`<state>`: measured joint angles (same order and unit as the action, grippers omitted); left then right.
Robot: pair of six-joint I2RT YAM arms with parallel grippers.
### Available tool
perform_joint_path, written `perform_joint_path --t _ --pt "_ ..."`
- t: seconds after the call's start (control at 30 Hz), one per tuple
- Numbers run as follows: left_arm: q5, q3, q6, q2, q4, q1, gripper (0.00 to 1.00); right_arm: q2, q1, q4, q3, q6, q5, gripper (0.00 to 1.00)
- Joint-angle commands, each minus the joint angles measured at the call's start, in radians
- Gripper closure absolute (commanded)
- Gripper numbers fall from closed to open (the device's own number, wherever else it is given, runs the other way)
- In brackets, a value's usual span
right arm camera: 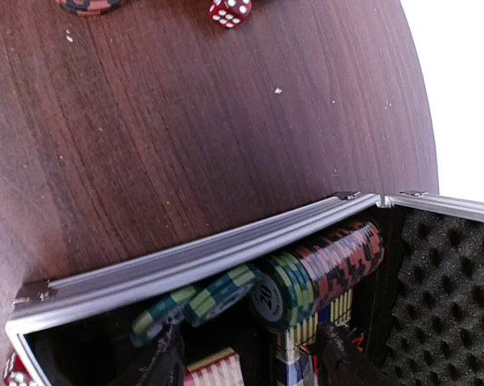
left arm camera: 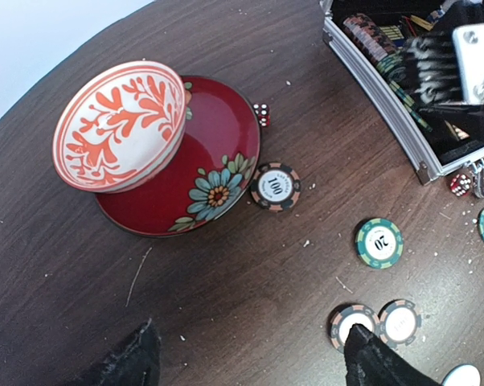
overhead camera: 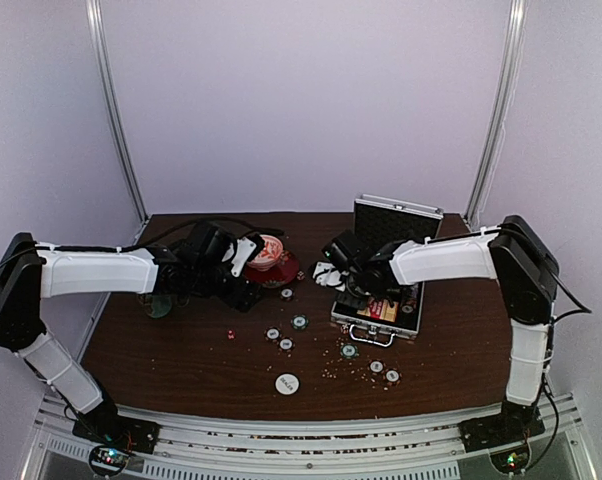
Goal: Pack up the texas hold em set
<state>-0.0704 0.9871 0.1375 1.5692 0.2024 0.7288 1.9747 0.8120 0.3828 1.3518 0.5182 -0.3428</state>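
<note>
The silver briefcase (overhead camera: 409,322) lies open at the right, its lid (overhead camera: 398,222) upright. My right gripper (overhead camera: 359,290) is open inside it. Its fingers (right arm camera: 163,360) straddle a row of chips (right arm camera: 330,261) and two loose green chips (right arm camera: 202,296) by the case rim (right arm camera: 186,265). The card box (overhead camera: 382,308) lies in the case. My left gripper (left arm camera: 250,366) is open and empty, low over the table. Its right finger (left arm camera: 379,362) stands by two loose chips (left arm camera: 352,320). Other chips (left arm camera: 379,242) (left arm camera: 275,186), a white disc (overhead camera: 287,382) and red dice (left arm camera: 261,113) lie loose.
The red-white bowl (left arm camera: 121,125) sits tilted on its red saucer (left arm camera: 214,173), just beyond my left gripper. A patterned cup (overhead camera: 161,303) shows behind my left arm. More chips (overhead camera: 349,351) (overhead camera: 384,371) lie in front of the case. Crumbs dot the dark wooden table (overhead camera: 181,360).
</note>
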Motion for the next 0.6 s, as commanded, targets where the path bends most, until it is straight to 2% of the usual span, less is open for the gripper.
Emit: perform_joint_path --t 0.0,0.2,0.3,0.57 --pt "0.026 0.008 0.007 -0.027 -0.034 -0.007 0.19 -0.101 -0.037 0.058 0.043 -0.052 0.115 0.38" --pt "0.029 0.015 0.004 -0.019 -0.029 -0.008 0.19 -0.1 -0.067 0.078 0.038 -0.081 0.237 0.16" --pt "0.033 0.017 0.008 -0.014 -0.031 -0.007 0.19 -0.078 -0.068 0.072 0.039 -0.091 0.279 0.01" --pt "0.031 0.006 0.008 -0.015 -0.035 -0.008 0.19 0.023 -0.066 0.136 0.112 -0.095 0.304 0.0"
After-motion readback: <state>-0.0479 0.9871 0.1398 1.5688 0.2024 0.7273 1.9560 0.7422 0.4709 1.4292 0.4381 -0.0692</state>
